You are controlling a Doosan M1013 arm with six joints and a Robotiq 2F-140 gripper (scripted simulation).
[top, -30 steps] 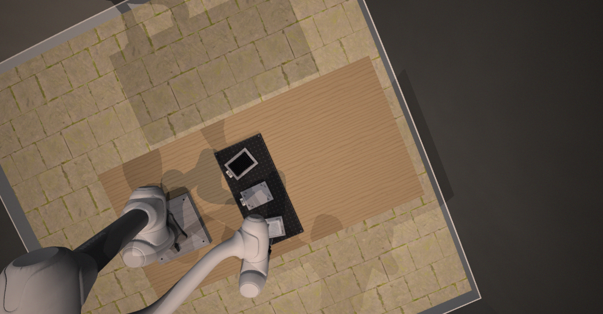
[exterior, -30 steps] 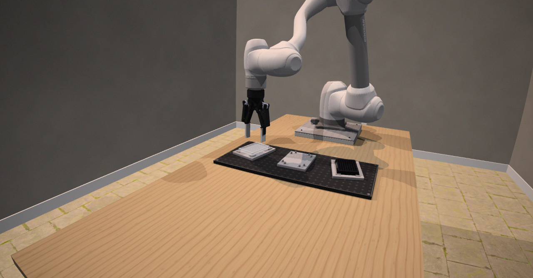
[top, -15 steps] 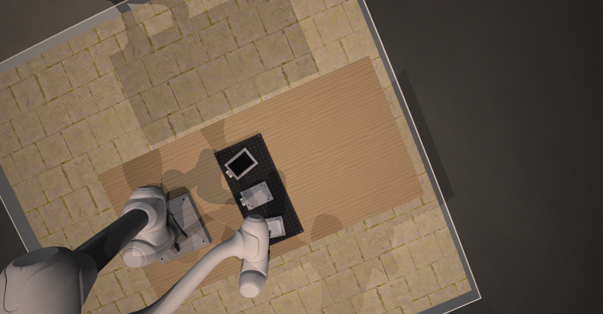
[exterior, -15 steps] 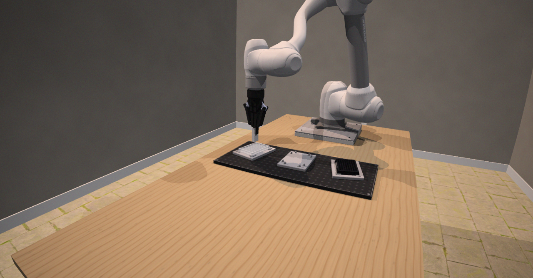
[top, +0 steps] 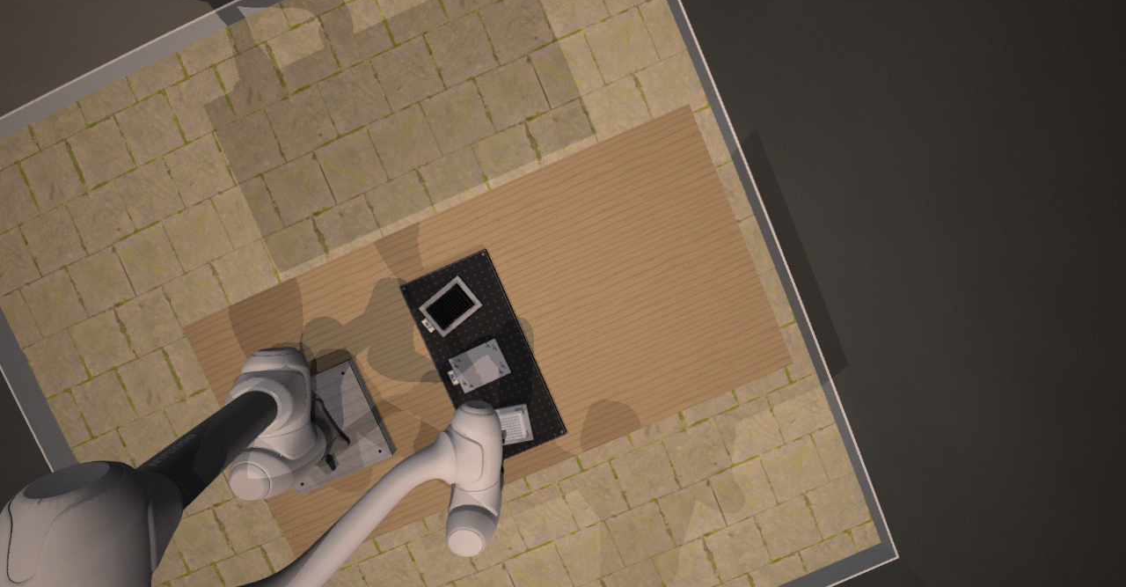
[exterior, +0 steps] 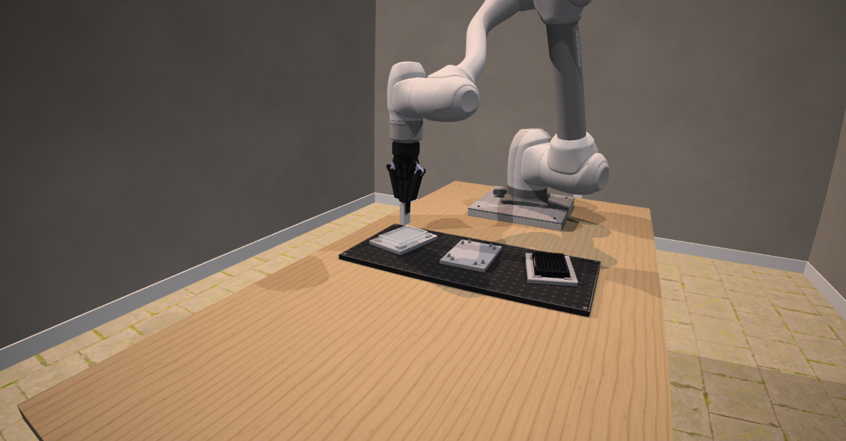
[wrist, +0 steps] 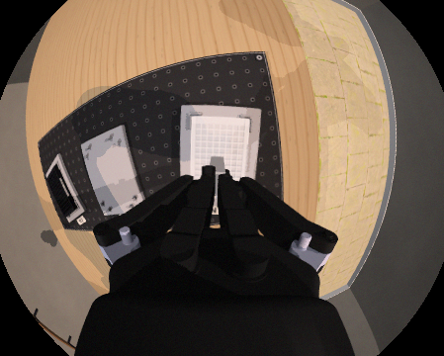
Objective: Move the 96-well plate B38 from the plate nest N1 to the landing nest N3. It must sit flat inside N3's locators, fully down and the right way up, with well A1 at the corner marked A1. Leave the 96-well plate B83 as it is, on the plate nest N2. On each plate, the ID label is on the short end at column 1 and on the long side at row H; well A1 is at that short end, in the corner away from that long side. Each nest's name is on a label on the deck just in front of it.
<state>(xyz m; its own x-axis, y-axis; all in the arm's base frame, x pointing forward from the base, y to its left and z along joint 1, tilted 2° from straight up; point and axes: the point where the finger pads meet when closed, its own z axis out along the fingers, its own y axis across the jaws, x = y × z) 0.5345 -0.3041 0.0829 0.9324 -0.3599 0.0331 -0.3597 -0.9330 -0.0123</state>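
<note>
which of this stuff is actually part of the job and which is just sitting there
Job:
- gripper, shut and empty
- white plate below it, probably the one to move (labels unreadable)
- bare middle nest, likely landing spot

Just there:
- black plate, to be left alone
- black deck
- wooden table

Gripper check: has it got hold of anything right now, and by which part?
Nothing is held. The gripper is shut on itself, fingertips together, above the near end of the white plate, which lies flat in its nest.

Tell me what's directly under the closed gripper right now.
The white well plate on its nest sits beneath the shut, empty gripper, apart from it. Its ID label is unreadable.
</note>
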